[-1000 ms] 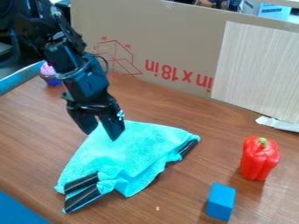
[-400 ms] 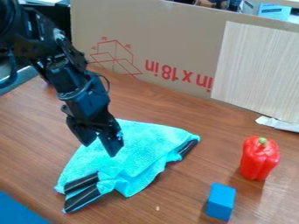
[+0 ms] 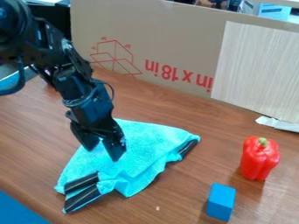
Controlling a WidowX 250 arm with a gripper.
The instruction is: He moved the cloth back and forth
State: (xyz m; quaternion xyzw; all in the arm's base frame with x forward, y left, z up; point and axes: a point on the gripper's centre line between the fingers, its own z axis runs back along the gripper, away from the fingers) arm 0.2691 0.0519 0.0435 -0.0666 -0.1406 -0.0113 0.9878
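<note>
The black gripper [image 3: 102,155] hangs over the upper left part of the turquoise cloth [image 3: 140,151], its two fingers apart with cloth visible between and below them. Whether the fingertips touch the cloth, I cannot tell. The cloth lies rumpled and roughly triangular left of centre on the wooden table, with black-striped edges at its lower left corner and at its right corner. Part of its upper left edge is hidden behind the gripper.
A red toy pepper [image 3: 260,158] stands at the right, and a blue block [image 3: 220,201] sits nearer the front. A cardboard panel [image 3: 175,43] walls off the back of the brown table [image 3: 175,105]. Something blue [image 3: 20,210] fills the lower left corner.
The gripper has come down and nearer over the cloth, mostly in the first half second, then shifted slightly lower and right. Cloth, pepper and block have kept their places.
</note>
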